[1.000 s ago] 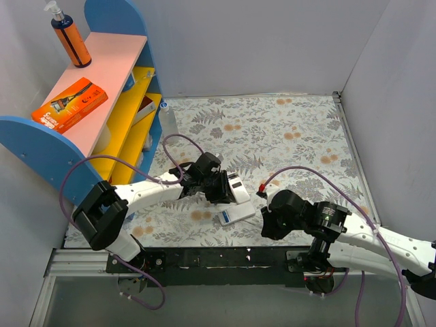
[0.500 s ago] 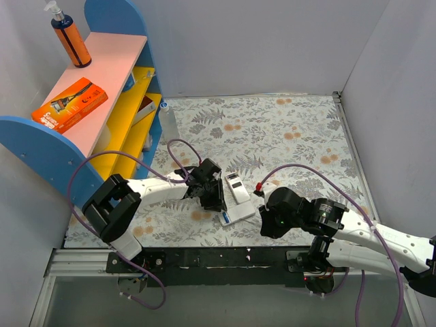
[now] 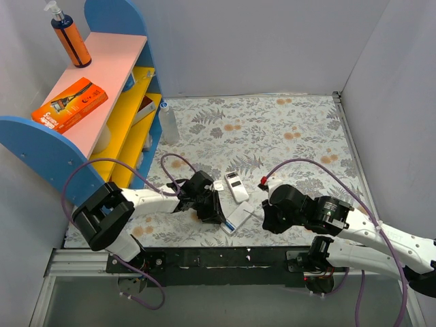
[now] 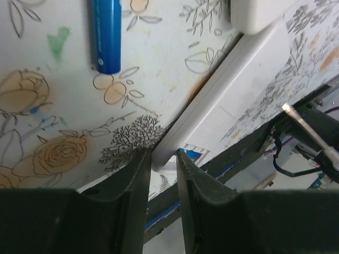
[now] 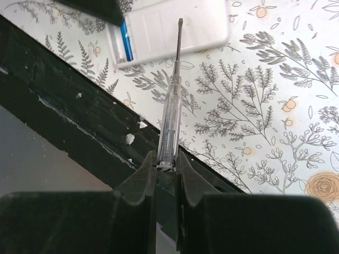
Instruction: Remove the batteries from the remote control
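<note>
bench point(image 3: 286, 129): floral-print cloth between pale walls; both arms work low at its near edge.
shelf point(image 3: 102, 75): blue, pink and yellow unit at the far left, well apart from the work.
left fingers point(image 4: 132, 196): clenched on one corner of the remote, probably to pin it so it cannot skid while it is levered.
loose battery point(image 4: 106, 34): slim blue cell lying flat on the bench near the left fingers and clear of the remote, so one cell looks unloaded.
remote point(image 3: 235, 219): white, lying at an angle between the two arms, back up with its compartment open.
seated battery point(image 5: 126, 41): blue cell in the open compartment, at the end the left fingers hold; this one is not yet out.
cover piece point(image 3: 219, 184): small flat white piece behind the remote, apart from it.
second white device point(image 3: 236, 185): just beside the cover piece, not held.
screwdriver point(image 5: 170, 121): clear handle, thin shaft reaching over the remote's back but well short of the compartment; cannot tell whether the tip touches.
right fingers point(image 5: 142, 185): clamped on the handle's butt end, which gives the tip its longest reach for prying.
next step: likely working the tip under the seated cell.
</note>
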`<state>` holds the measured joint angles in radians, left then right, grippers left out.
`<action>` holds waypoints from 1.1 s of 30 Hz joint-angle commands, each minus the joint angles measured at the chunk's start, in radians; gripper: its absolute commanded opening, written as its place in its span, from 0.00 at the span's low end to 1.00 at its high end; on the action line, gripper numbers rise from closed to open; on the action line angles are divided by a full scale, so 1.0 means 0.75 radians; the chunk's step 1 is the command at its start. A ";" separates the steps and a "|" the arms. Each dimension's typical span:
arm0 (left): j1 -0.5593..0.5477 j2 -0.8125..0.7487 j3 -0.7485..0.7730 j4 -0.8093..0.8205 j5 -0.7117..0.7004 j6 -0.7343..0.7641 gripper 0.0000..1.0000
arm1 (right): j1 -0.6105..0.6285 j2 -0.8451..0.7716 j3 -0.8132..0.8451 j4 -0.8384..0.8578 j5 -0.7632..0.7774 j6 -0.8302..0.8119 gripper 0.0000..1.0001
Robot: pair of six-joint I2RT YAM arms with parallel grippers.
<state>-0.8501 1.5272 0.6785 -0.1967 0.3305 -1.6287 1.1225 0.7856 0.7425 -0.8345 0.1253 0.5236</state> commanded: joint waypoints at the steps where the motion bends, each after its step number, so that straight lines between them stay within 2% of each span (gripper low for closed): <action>1: -0.047 -0.061 -0.062 0.133 0.103 -0.080 0.25 | 0.001 -0.031 0.067 -0.061 0.131 0.073 0.01; 10: -0.198 -0.009 -0.066 0.317 0.099 -0.201 0.25 | 0.001 -0.027 0.098 -0.182 0.219 0.161 0.01; 14: -0.218 -0.022 -0.052 0.391 0.105 -0.232 0.25 | 0.001 -0.017 0.065 -0.182 0.189 0.151 0.01; 18: -0.214 -0.095 0.012 0.222 -0.019 -0.205 0.27 | 0.001 0.004 0.016 -0.062 0.097 0.106 0.01; 22: -0.167 -0.189 0.026 0.095 -0.103 -0.187 0.28 | 0.001 0.051 0.000 0.043 0.135 0.051 0.01; 27: -0.039 -0.298 0.012 -0.046 -0.118 -0.156 0.28 | 0.001 0.228 0.041 -0.002 0.283 0.026 0.01; 33: 0.096 -0.382 0.003 -0.145 -0.089 -0.084 0.29 | 0.001 0.321 0.037 0.120 0.142 -0.039 0.01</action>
<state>-0.8333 1.2911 0.6670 -0.2161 0.2695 -1.7420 1.1217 1.0157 0.7452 -0.8341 0.2817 0.5419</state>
